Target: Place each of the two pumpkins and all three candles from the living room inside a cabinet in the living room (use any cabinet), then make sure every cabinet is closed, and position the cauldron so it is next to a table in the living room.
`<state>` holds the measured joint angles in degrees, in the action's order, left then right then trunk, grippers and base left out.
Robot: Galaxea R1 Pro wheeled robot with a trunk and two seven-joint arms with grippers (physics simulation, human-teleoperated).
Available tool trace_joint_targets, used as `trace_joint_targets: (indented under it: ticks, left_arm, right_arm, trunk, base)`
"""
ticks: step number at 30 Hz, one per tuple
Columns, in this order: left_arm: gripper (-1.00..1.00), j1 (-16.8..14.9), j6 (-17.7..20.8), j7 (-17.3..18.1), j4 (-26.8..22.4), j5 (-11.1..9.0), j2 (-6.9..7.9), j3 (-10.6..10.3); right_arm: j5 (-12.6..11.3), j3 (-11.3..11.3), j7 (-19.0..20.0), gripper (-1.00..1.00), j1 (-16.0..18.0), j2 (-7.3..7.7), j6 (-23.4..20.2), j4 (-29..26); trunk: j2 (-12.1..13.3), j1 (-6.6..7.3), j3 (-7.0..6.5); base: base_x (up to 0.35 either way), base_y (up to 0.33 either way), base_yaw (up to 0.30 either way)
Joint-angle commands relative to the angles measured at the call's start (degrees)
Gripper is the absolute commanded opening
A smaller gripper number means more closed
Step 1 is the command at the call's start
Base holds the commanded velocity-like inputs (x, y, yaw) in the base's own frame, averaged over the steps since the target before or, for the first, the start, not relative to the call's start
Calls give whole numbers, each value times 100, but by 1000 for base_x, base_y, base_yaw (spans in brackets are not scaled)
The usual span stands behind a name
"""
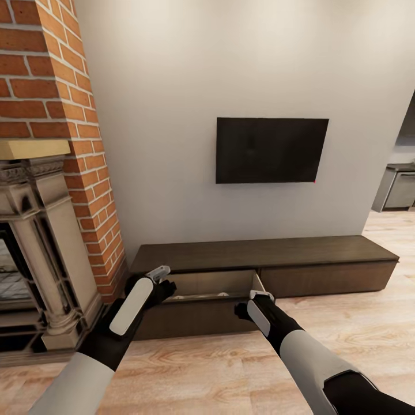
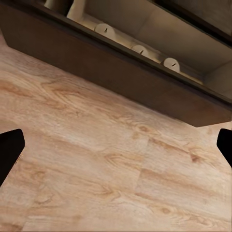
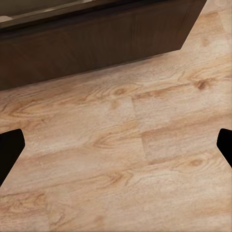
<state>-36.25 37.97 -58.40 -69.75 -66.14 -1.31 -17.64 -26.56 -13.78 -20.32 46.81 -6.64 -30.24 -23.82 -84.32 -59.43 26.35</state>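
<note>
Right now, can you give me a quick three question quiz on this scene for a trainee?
1. True or false: the cabinet has its left drawer pulled open.
2. How many candles show inside that drawer in the left wrist view? A) one B) three C) five
3. Fill in: both the left end effector and the right end effector are ____ and hold nothing.

Key: 1 true; 2 B; 3 open.

Candles (image 2: 140, 49) half hidden behind the cabinet (image 1: 230, 323) drawer front
</note>
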Motion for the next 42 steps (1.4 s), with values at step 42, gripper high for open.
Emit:
trace_joint_targets:
  ticks: [42]
  left_arm:
    - [100,-5,-1613,1309,1778,1614,-129,-759]
  right_arm:
    - [-67,-511,-69,100,-23,-38,494,256]
  trunk:
    - [-1448,-791,653]
  base:
    - [0,0,0]
